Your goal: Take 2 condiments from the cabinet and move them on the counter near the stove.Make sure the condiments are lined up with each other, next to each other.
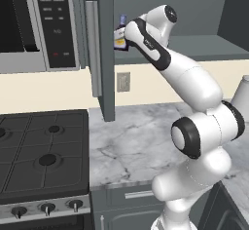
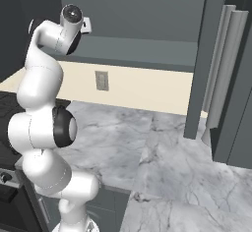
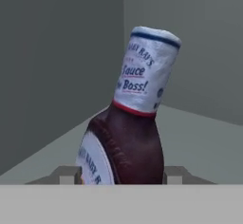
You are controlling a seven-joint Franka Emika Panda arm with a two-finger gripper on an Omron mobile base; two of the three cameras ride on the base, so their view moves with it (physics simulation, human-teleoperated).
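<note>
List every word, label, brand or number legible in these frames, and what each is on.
"Sauce" and "Boss!": white neck wrap of the bottle.
"...Y RAY'S": arched above them, first letters unclear.
"...BABY RAY...": bottle's round lower label, partly cut off.
Microwave panel: button text too small to read.
</note>
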